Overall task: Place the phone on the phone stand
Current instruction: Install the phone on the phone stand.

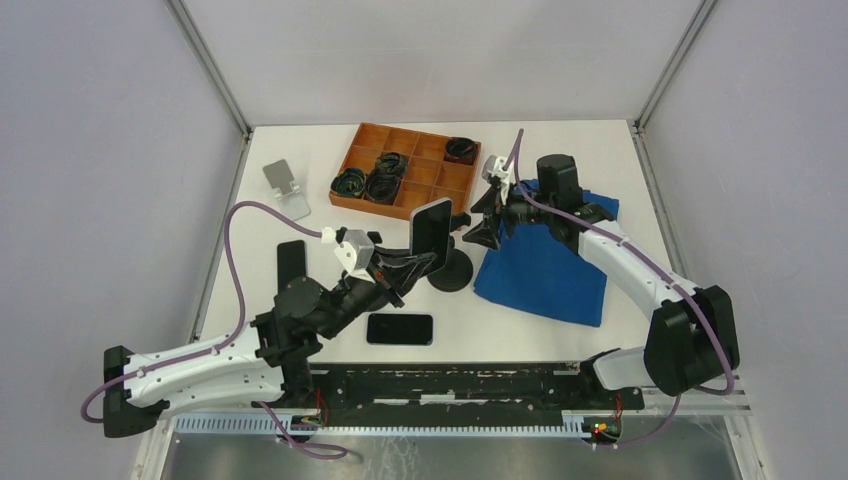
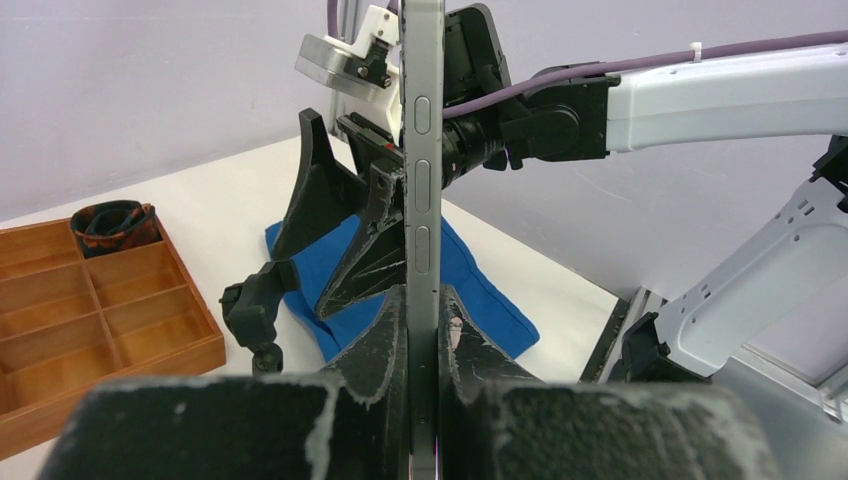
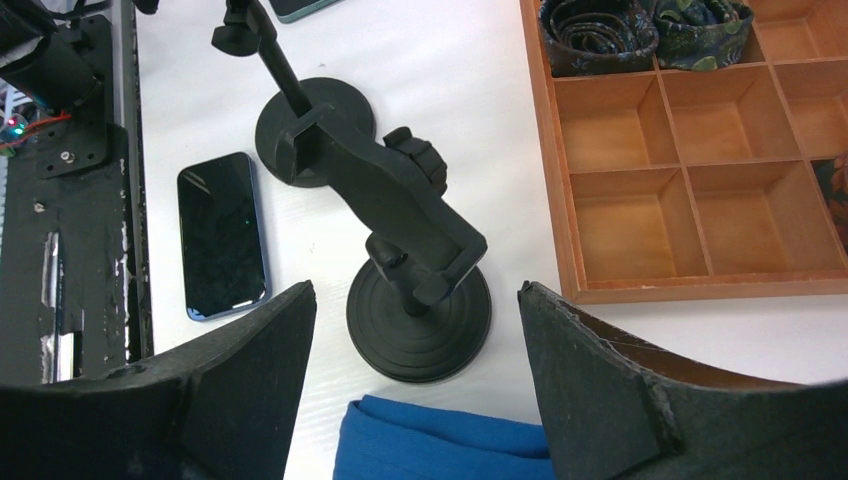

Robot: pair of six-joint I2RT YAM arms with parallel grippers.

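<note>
Watching the left gripper [image 2: 422, 320]: clamped tight on the phone [image 2: 422, 150] at its lower end, phone upright in mid-air near the phone stand [image 3: 405, 215]. Right gripper [image 1: 483, 215] is spread wide over the stand, holding nothing. Risks: phone pivots in that narrow pinch, unbraced stand slides or tips on contact, arms crowd each other.

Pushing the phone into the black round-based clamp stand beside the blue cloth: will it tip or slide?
The black round-based clamp stand probably tips fairly easily: its cradle leans off-centre on a narrow neck. It may also slide, since its base seems just to sit on the smooth white table.
</note>
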